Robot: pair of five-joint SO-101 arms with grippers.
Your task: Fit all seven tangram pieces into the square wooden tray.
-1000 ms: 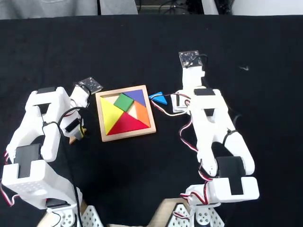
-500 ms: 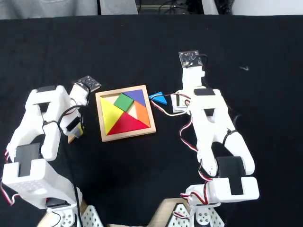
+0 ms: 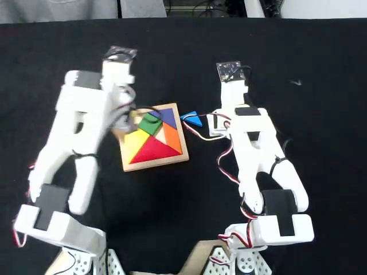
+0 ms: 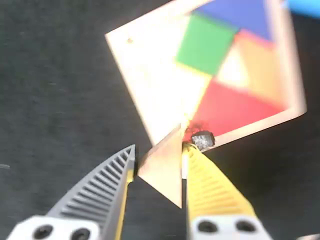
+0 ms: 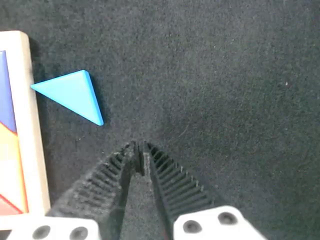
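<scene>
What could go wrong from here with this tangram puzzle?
The tan triangle is pinched tilted in the left jaws above the tray; it may slip or land askew on the rim rather than in the bare slot. The blue triangle lies outside, close to the rim, so a nudged tray might push it away.

Overhead high view, wrist views close, downward (all sharing tray (image 3: 157,165))

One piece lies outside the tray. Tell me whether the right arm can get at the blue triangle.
Probably yes. The blue triangle lies on bare cloth beside the tray, ahead of the right gripper, nothing between them; its shut fingers must open first.
</scene>
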